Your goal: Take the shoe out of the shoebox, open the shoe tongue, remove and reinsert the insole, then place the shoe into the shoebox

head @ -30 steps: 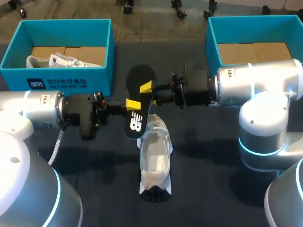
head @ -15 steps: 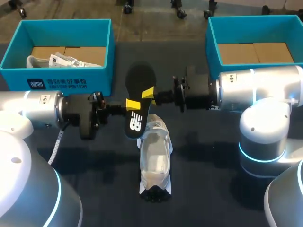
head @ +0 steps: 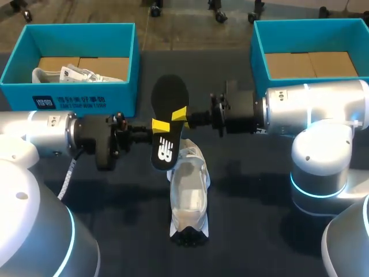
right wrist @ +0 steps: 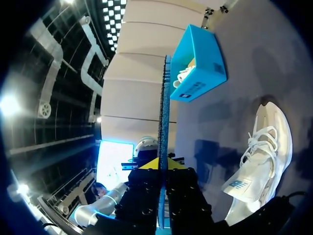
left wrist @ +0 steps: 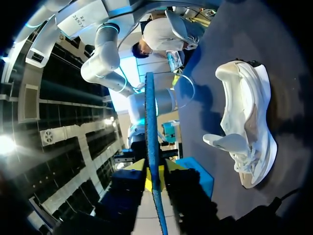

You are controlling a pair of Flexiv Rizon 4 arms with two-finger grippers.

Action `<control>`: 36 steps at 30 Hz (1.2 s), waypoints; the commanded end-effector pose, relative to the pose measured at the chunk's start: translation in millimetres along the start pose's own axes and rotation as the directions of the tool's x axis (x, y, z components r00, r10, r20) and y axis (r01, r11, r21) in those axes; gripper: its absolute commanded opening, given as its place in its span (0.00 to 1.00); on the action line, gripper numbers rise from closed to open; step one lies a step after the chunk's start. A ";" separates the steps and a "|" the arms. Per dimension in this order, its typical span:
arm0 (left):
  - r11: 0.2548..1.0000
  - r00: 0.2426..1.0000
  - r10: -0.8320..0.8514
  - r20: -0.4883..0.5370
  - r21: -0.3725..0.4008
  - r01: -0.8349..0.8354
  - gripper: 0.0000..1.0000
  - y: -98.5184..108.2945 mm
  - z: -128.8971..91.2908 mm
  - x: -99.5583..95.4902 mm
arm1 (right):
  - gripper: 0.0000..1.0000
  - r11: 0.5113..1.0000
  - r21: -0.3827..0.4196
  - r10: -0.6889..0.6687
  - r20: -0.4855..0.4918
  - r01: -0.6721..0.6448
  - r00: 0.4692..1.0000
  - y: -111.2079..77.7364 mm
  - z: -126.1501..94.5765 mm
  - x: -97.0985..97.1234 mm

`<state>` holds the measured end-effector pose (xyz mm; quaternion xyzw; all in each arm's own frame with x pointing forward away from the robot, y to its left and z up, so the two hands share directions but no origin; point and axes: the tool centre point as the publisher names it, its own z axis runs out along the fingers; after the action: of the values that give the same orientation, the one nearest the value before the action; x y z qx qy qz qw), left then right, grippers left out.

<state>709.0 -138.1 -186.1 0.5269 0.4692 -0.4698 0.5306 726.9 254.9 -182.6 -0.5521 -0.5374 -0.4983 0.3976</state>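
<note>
Your left jaws are opening and your right jaws are closed on the insole (head: 169,101). Only the right jaws pinch it now. They hold it up in the air, just above the white shoe (head: 189,190).

The shoe sits out on the dark counter (head: 259,231), between the two blue shoeboxes. The left shoebox (head: 75,95) has something white and crumpled in it. The right shoebox (head: 256,52) shows only brown card inside.

I think the insole is out now, so the take-out part looks done. Putting it back in comes next. For that, you need to tip one end of the insole down into the shoe's opening. The left jaws are letting go, perhaps so the right can slide it in.

The insole is thin, flat and long, with round ends. Its top is black with a white mark, and its edge looks blue and foamy. It should bend easily. The shoe looks soft, with white laces and a floppy tongue (left wrist: 225,142) pulled out.
</note>
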 end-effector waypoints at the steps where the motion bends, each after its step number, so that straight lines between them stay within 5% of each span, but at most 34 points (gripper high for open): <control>1: 0.999 1.000 -0.018 -0.017 0.026 0.019 1.00 -0.6 -19.1 -9.6 | 0.00 1.000 -0.002 -0.008 -0.011 0.008 1.000 -2.0 0.7 -4.9; 9: 0.986 0.967 -0.012 -0.255 0.158 0.054 1.00 14.0 -60.7 -21.5 | 0.00 1.000 -0.013 -0.008 -0.016 0.007 1.000 -4.7 -4.1 -13.3; 22: 0.986 0.967 -0.012 -0.255 0.158 0.054 1.00 14.0 -60.7 -21.5 | 0.00 1.000 -0.018 -0.014 -0.013 0.014 1.000 -5.8 -7.1 -15.2; 26: 0.982 0.971 0.015 -0.239 0.188 0.031 1.00 28.9 -66.7 -42.7 | 0.00 1.000 -0.018 -0.014 -0.013 0.014 1.000 -5.8 -7.1 -15.2; 29: 0.973 0.945 0.052 -0.321 0.228 0.024 1.00 40.1 -68.6 -55.8 | 0.00 1.000 -0.018 -0.014 -0.013 0.014 1.000 -5.8 -7.1 -15.2; 33: 0.960 0.813 0.059 -0.579 0.255 0.112 1.00 63.8 -66.4 -72.0 | 0.00 1.000 -0.018 -0.014 -0.013 0.014 1.000 -5.8 -7.1 -15.2; 36: 0.960 0.813 0.059 -0.579 0.255 0.112 1.00 63.8 -66.4 -72.0 | 0.00 1.000 -0.018 -0.014 -0.013 0.014 1.000 -5.8 -7.1 -15.2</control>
<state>754.2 -66.8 -119.4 0.6640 0.5230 -0.3937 0.3613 721.6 243.0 -196.3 -0.5476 -0.5345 -0.5092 0.3940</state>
